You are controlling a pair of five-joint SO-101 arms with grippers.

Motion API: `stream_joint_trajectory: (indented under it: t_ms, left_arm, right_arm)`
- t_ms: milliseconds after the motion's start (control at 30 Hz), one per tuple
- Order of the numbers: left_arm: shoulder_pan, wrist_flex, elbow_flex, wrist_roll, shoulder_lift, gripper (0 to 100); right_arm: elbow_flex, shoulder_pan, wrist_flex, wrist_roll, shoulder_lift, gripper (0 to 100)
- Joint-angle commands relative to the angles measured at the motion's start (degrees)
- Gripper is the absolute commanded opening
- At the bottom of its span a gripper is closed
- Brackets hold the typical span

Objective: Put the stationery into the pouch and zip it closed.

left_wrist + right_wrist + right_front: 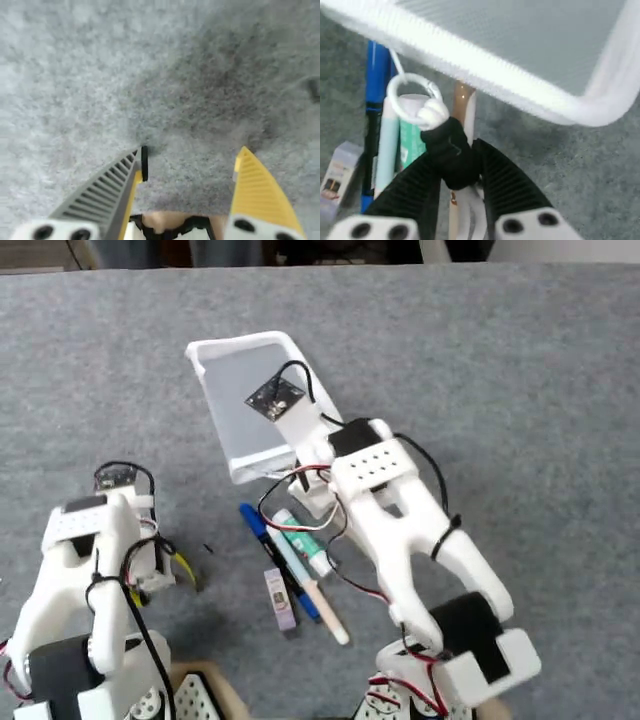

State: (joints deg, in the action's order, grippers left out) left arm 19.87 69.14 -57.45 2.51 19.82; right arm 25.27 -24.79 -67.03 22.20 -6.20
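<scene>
A white mesh pouch (245,390) lies flat on the grey carpet, its zipper edge (485,65) towards the arms. My right gripper (300,480) (462,150) is at the pouch's near edge, shut on the black zipper pull (452,155), which carries a white ring (410,92). Just in front of the pouch lie a blue pen (255,520) (377,70), a teal and white tube (300,540) (410,142), a beige pen (325,610) (462,95) and a small purple box (280,598) (340,170). My left gripper (180,570) (192,157) hovers open over bare carpet, left of the stationery.
Grey carpet (500,370) covers the whole table. Both arm bases (470,660) stand at the near edge. Cables loop off the right arm above the stationery.
</scene>
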Motion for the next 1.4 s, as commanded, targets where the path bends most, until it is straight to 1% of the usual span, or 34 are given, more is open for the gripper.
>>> stream_joint_trajectory:
  t_ms: [0, 67, 267, 833, 1100, 1167, 1267, 1300, 1367]
  left_arm:
    - [0.75, 6.95, 7.6, 0.35, 0.88, 30]
    - [0.75, 8.44, 9.19, 0.35, 0.88, 30]
    - [0.75, 8.7, 9.19, 0.35, 0.88, 30]
    - [0.75, 8.26, 7.08, 0.35, 0.88, 30]
    - [0.75, 8.26, 7.08, 0.35, 0.88, 30]
    - [0.75, 8.26, 7.08, 0.35, 0.88, 30]
    - [0.66, 8.26, 7.43, 0.35, 0.88, 30]
    - [0.66, 7.91, 7.52, 0.35, 0.88, 30]
    - [0.66, 5.8, 6.9, 0.35, 0.88, 30]
  right_arm:
    - [-4.53, -2.73, -4.48, 0.35, -3.3, 1.1]
    - [-4.97, -3.25, -5.63, 0.35, -3.3, 1.1]
    - [-2.86, -2.99, -5.63, 0.35, -3.21, 1.5]
    - [14.2, -2.99, 9.93, 0.35, -3.21, 1.5]
    - [15.25, -2.9, 10.99, 0.35, -3.21, 1.8]
    - [15.25, -2.9, 11.6, 0.09, -3.21, 5.6]
    - [15.52, -2.9, 12.13, -0.09, -3.21, 14.7]
    - [15.69, -2.9, 12.22, -0.09, -3.21, 16.5]
    - [15.87, -2.9, 12.13, -0.09, -3.21, 16.9]
